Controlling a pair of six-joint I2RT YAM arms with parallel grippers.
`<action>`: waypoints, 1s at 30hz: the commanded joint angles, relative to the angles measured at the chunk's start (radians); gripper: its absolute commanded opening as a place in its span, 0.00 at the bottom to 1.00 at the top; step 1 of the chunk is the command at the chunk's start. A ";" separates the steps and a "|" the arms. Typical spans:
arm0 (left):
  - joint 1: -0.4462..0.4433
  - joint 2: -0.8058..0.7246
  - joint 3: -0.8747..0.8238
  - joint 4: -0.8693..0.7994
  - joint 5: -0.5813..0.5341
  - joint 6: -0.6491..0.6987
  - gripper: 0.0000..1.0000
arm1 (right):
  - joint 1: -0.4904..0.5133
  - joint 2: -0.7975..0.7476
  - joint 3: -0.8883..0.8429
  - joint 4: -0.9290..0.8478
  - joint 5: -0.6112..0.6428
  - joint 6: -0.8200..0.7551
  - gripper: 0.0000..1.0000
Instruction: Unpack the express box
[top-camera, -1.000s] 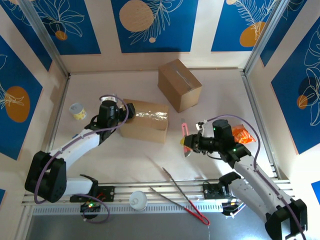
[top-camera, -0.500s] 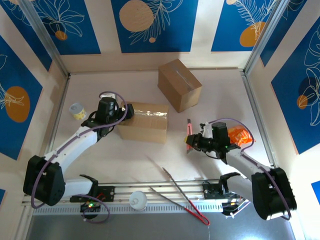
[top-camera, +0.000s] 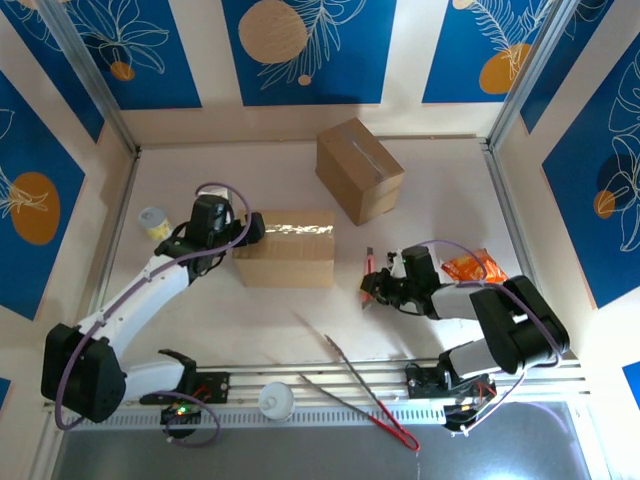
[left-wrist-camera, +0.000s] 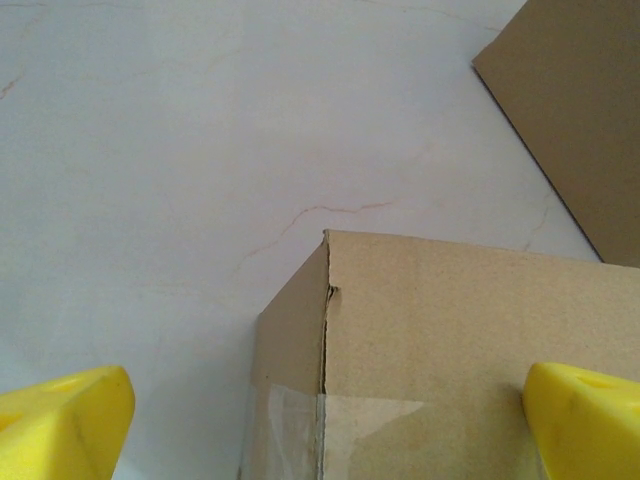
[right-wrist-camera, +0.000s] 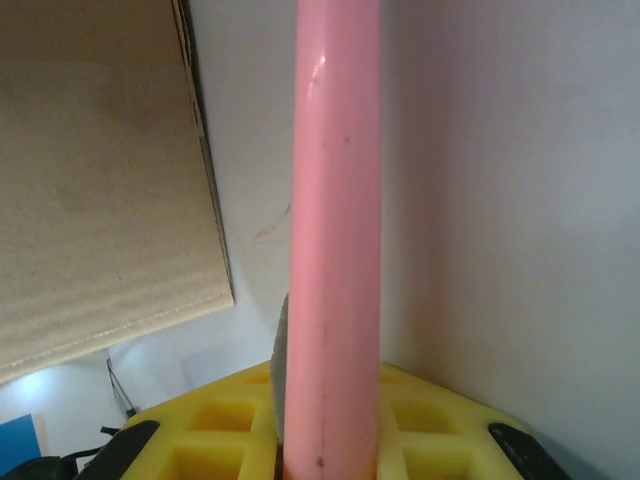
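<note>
The taped cardboard express box lies at the table's middle. My left gripper stands open at its left end. In the left wrist view the yellow fingertips spread wide either side of the box's taped corner, with the gripper over it. My right gripper sits low just right of the box, shut on a pink-handled knife. The pink handle runs up between the yellow pads of the gripper, and the box's edge shows at upper left.
A second sealed box stands at the back; its side appears in the left wrist view. An orange packet lies by the right arm. A small cup sits far left. Metal tongs and a white lid lie near the front rail.
The box has swung square to the table as my left gripper shifted at its left end. My right arm has dropped low, carrying the knife down beside the box's right end.
</note>
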 joint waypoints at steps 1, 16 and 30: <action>-0.004 -0.029 0.040 -0.067 0.020 0.039 1.00 | 0.025 0.023 0.021 0.005 0.073 0.046 0.00; -0.003 -0.056 0.023 -0.084 -0.006 0.056 1.00 | 0.044 0.105 0.022 -0.161 0.161 0.187 0.18; -0.003 -0.098 -0.008 -0.097 -0.026 0.054 1.00 | 0.045 -0.099 -0.028 -0.408 0.285 0.290 0.42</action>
